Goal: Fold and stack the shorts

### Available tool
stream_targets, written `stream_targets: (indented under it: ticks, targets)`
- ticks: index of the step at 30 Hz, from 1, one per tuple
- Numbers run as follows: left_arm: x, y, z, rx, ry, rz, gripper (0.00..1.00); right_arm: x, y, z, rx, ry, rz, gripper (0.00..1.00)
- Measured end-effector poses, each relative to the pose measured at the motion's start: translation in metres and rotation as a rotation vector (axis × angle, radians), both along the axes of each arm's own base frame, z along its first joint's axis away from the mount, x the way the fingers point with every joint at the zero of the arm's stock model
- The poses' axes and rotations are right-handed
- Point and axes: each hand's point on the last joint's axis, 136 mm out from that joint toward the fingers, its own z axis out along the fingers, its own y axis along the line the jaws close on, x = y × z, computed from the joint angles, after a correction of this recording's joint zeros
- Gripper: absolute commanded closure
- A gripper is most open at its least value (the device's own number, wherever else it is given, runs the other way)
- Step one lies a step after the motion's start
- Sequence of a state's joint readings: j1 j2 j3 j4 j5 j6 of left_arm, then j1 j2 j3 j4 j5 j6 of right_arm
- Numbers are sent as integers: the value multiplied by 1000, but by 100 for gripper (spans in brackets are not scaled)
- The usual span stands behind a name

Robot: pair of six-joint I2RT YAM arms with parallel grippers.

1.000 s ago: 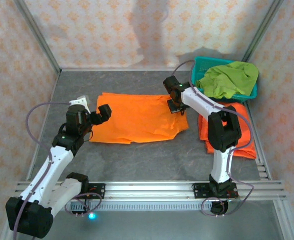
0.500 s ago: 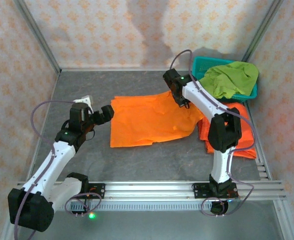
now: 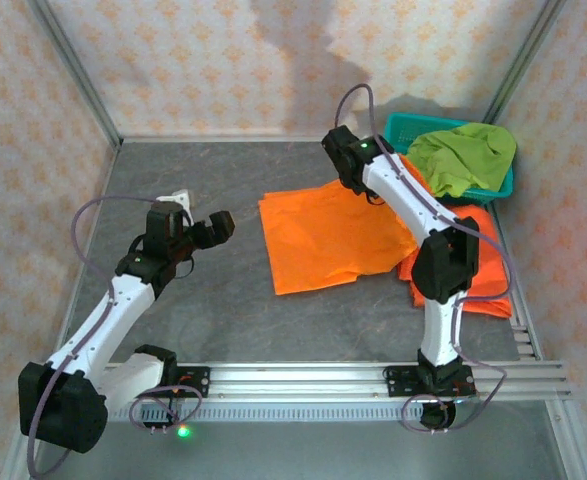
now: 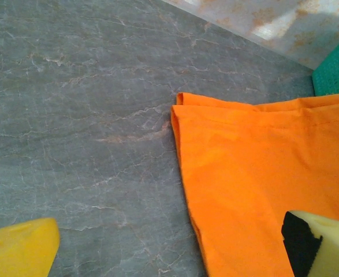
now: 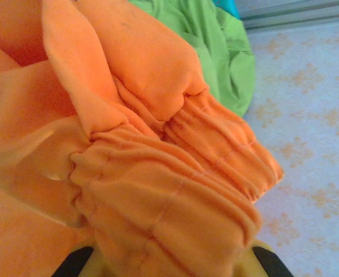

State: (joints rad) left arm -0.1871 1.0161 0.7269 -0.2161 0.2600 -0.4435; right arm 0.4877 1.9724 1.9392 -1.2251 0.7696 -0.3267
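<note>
We see the teal basket (image 3: 401, 128) at the far right corner holding the lime-green shorts (image 3: 463, 155), heaped and spilling over its rim. Just in front of it, a folded orange pile (image 3: 485, 288) lies on the table (image 3: 203, 310).

Since a second ago, the orange shorts (image 3: 328, 235) have slid rightward from the table's middle, and their right edge now overlaps the pile. The right gripper (image 3: 371, 192) is clamped on their gathered waistband, lifting that far-right corner. The left gripper (image 3: 218, 228) hangs with its fingers spread wide and nothing between them, left of the cloth's edge.

The shorts lie mostly flat, their long axis running left to right, waist end toward the basket.
</note>
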Motion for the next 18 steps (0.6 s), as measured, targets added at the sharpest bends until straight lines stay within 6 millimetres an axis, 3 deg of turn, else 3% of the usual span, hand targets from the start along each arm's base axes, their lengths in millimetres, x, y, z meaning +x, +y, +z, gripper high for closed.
stream_targets:
  ticks: [8, 14, 18]
  targets:
    - [8, -31, -15, -5, 66, -95, 0, 3, 1, 9, -79, -9, 11, 100]
    - [14, -55, -38, -7, 137, -156, 5, 5, 27, 10, -93, -16, 46, 100]
    - [20, -77, -55, -15, 186, -197, 15, 3, 49, 9, -85, -22, 73, 100]
